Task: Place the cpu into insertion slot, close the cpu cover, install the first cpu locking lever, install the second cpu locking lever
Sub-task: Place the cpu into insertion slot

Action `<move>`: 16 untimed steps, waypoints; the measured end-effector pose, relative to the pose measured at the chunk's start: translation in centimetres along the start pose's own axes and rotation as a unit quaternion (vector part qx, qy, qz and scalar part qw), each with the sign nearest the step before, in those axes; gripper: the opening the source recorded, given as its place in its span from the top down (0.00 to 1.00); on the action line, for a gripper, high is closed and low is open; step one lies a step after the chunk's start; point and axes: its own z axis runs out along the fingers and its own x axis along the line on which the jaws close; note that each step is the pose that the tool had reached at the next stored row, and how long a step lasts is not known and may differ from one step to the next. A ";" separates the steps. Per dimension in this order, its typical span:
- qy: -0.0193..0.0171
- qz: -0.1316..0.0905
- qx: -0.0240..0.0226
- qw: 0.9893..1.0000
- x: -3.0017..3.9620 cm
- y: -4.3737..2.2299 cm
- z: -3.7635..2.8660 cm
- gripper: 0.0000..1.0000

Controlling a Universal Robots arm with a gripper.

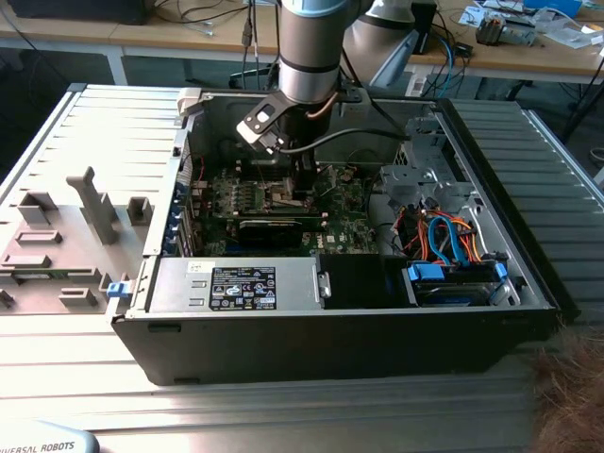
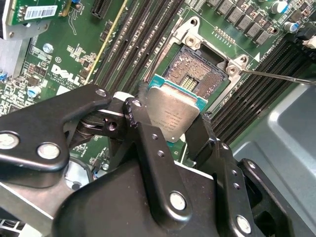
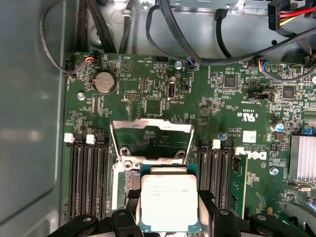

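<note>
My gripper (image 2: 173, 121) is shut on the cpu (image 2: 173, 111), a flat square chip with a silvery top and green edge. The black fingers (image 2: 136, 113) press on two opposite sides of it. The cpu (image 3: 169, 200) hangs tilted just above the open insertion slot (image 2: 197, 74), overlapping one end of it. The cpu cover (image 3: 150, 124), a silvery frame plate, stands raised at the far end of the slot. A thin wire locking lever (image 2: 276, 76) sticks out beside the slot. In the exterior view my gripper (image 1: 302, 189) reaches down into the open computer case over the green motherboard (image 1: 340, 222).
Black memory slots (image 3: 89, 177) flank the socket on both sides. A black graphics card (image 1: 274, 229) and a labelled grey power supply box (image 1: 236, 283) lie nearer the case front. Orange and blue cables (image 1: 453, 236) fill the exterior view's right. A grey fixture plate (image 1: 66, 236) lies left of the case.
</note>
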 end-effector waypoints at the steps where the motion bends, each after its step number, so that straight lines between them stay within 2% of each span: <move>1: 0.000 0.000 0.000 1.000 0.06 -0.05 0.02 0.46; 16: 0.000 0.000 0.000 1.000 0.50 -0.22 0.43 0.46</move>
